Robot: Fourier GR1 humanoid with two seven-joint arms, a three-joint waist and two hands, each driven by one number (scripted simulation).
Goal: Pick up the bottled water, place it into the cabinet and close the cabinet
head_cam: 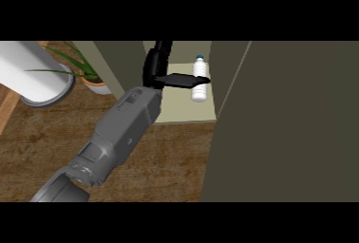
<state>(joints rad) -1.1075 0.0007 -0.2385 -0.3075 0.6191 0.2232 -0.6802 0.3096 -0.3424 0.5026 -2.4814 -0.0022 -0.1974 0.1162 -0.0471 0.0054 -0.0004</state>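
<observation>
The bottled water [200, 95], white with a blue cap, stands inside the open cabinet [184, 116] on its pale shelf. My left hand [155, 71] reaches into the cabinet on a grey forearm that comes up from the lower left. Its fingers [160, 52] point straight up along the cabinet's left wall, well left of the bottle. Its thumb [184, 81] sticks out to the right and crosses in front of the bottle's middle. The hand looks open, not curled round the bottle. My right hand does not show.
The cabinet's dark door [288, 123] stands open and fills the right side of the view. A potted plant [88, 71] and a white cylinder [35, 71] stand at the left on the wooden floor [42, 147].
</observation>
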